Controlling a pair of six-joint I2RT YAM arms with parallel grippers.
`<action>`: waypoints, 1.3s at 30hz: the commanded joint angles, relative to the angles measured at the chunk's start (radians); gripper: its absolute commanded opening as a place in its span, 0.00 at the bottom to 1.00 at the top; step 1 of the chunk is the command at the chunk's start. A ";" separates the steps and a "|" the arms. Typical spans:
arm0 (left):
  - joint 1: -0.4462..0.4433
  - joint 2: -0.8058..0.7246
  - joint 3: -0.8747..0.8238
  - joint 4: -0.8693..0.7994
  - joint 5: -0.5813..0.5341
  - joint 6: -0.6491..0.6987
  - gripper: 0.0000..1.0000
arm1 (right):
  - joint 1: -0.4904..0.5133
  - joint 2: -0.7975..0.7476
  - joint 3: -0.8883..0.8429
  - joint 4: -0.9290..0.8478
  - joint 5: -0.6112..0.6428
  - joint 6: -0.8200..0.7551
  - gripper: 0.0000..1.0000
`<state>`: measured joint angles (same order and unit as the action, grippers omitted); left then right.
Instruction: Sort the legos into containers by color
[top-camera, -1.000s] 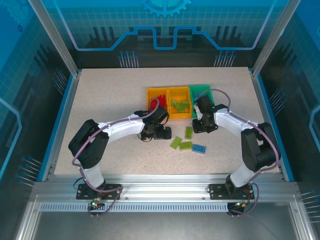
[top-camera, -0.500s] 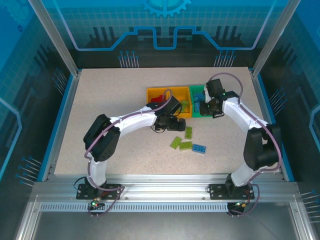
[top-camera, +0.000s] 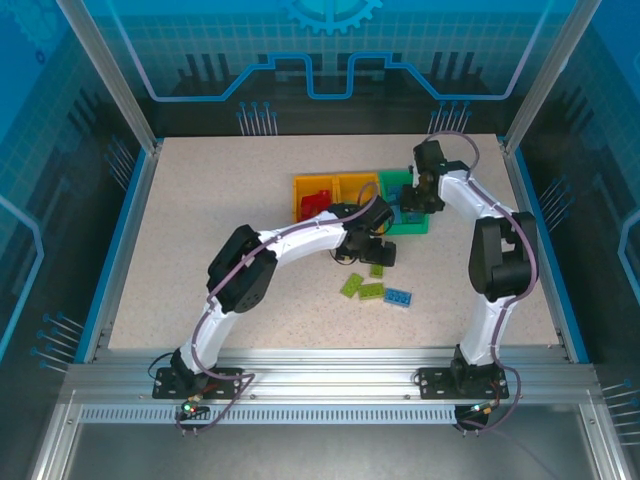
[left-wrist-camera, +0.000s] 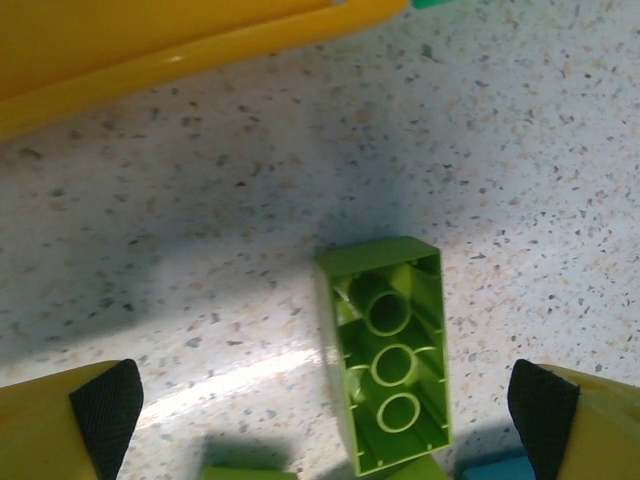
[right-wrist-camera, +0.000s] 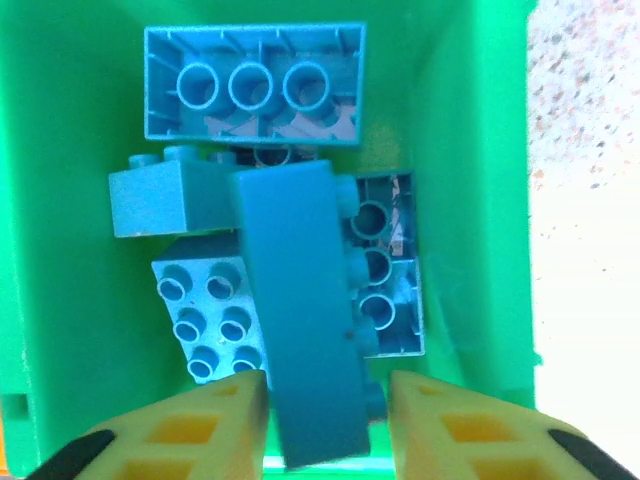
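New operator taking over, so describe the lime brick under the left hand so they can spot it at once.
Find the joined orange-yellow bins at the table's far middle; four loose bricks lie just in front of them. The lime brick sits directly below the open left hand. Of the three lime ones it lies nearest the bins, hollow side up, three round tubes showing.

a speckled beige counter with blue edging, a ribbed aluminium rail along 6 o'clock, translucent blue panels bearing a gear emblem at 12 o'clock.
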<state>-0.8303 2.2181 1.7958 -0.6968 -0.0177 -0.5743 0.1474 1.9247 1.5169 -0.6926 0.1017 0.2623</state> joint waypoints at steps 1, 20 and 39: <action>-0.018 0.043 0.060 -0.052 0.017 0.023 0.96 | -0.011 -0.002 0.039 -0.036 0.011 0.006 0.49; -0.040 0.143 0.147 -0.109 0.009 0.028 0.45 | -0.015 -0.334 -0.196 -0.036 -0.039 0.093 0.77; 0.073 -0.065 0.180 -0.129 -0.065 0.108 0.35 | 0.142 -0.647 -0.715 -0.054 -0.146 0.327 0.78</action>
<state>-0.7902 2.2024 1.9232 -0.8005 -0.0593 -0.5148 0.2745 1.3163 0.8555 -0.7105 -0.0139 0.4789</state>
